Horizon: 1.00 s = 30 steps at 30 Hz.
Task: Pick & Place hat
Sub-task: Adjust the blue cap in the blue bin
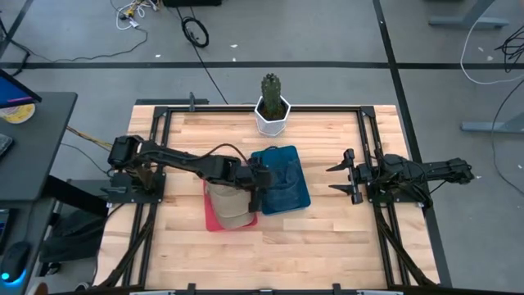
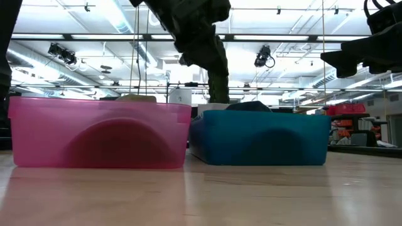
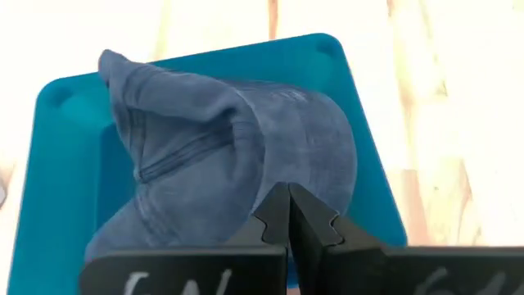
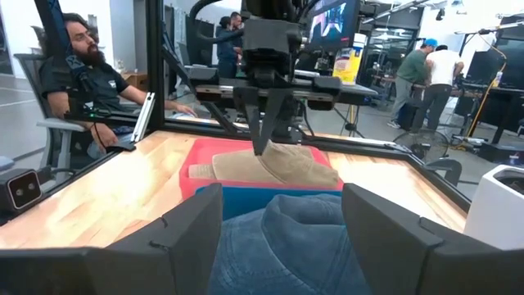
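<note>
A blue denim hat (image 1: 283,174) lies crumpled in a teal tray (image 3: 57,156) at the table's middle. A tan hat (image 1: 230,201) lies in a pink tray (image 1: 210,221) just left of it. My left gripper (image 1: 255,182) is shut and points down over the seam between the two trays, at the blue hat's left edge (image 3: 246,205). In the right wrist view its tips (image 4: 263,147) show in front of the tan hat (image 4: 286,166). My right gripper (image 1: 337,178) waits open to the right of the teal tray, above the table, facing the blue hat (image 4: 278,238). My left gripper (image 3: 288,197) has its shut fingers pointing down over the blue hat's edge near the teal tray's left wall. Nothing shows between the fingers. I cannot tell whether the tips touch the cloth.
A white pot with a cactus (image 1: 273,113) stands at the table's far edge behind the trays. In the low view both trays (image 2: 100,138) (image 2: 264,138) sit side by side. Bare wood lies near and right of them. People sit and stand beyond the table (image 4: 82,78).
</note>
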Available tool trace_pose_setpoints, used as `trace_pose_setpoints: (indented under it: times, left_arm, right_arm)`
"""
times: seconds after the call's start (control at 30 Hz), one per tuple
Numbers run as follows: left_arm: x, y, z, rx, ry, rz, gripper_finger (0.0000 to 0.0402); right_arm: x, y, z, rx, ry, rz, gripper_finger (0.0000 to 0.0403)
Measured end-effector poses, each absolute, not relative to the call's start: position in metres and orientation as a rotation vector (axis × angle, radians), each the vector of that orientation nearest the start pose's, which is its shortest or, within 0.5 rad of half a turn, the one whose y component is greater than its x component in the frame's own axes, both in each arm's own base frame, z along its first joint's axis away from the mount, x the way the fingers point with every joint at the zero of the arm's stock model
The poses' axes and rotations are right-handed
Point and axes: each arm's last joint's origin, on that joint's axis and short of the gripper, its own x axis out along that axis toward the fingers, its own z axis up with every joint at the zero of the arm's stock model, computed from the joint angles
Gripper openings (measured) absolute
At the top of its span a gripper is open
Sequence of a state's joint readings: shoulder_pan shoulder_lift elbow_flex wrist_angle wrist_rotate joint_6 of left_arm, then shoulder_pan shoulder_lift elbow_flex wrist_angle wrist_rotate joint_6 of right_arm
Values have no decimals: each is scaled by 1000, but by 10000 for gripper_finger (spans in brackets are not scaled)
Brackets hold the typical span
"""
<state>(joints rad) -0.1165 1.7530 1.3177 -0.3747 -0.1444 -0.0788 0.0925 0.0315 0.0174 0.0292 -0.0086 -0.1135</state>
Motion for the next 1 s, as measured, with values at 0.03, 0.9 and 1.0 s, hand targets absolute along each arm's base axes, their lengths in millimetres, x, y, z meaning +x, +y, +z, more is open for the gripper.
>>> trace_pose_setpoints:
  times: [0.03, 0.9, 1.0]
  left_arm:
    - [377, -40, 245, 31, 801, 55, 3]
    - [231, -15, 250, -27, 321, 34, 3]
    - [214, -14, 246, -35, 271, 27, 3]
  right_arm:
    - [98, 9, 170, -113, -21, 100, 254]
    - [98, 9, 170, -113, -21, 100, 254]
    - [98, 9, 170, -113, -21, 100, 254]
